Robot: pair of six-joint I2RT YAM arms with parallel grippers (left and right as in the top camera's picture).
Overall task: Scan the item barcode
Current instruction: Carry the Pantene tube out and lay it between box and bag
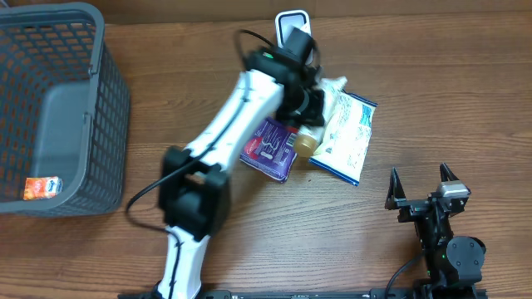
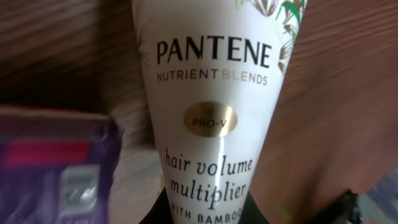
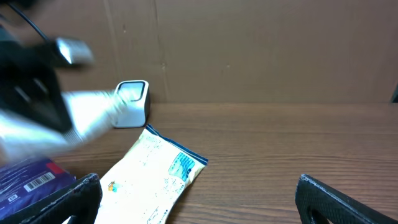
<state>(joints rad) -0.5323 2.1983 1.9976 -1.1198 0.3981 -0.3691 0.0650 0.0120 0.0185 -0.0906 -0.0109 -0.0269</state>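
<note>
Left hand (image 1: 307,116) clamped on Pantene tube (image 2: 211,124), near counter (image 1: 249,249) centre; scanner (image 1: 293,21) at its 12 o'clock. Right hand (image 1: 424,189) spread open, empty, 4 o'clock.

Risks, my read: barcode side may face away from scanner; glossy tube could slip; arm may drag purple packet (image 1: 270,149).

Count: one tube, scanner, purple packet, white pouch (image 1: 349,133), basket (image 1: 108,100), orange sachet (image 1: 41,188).

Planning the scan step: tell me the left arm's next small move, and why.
Probably rotate the Pantene tube held in the left gripper so its barcode faces the scanner: the wrist view shows only the front label, and the scanner stands just beyond.
</note>
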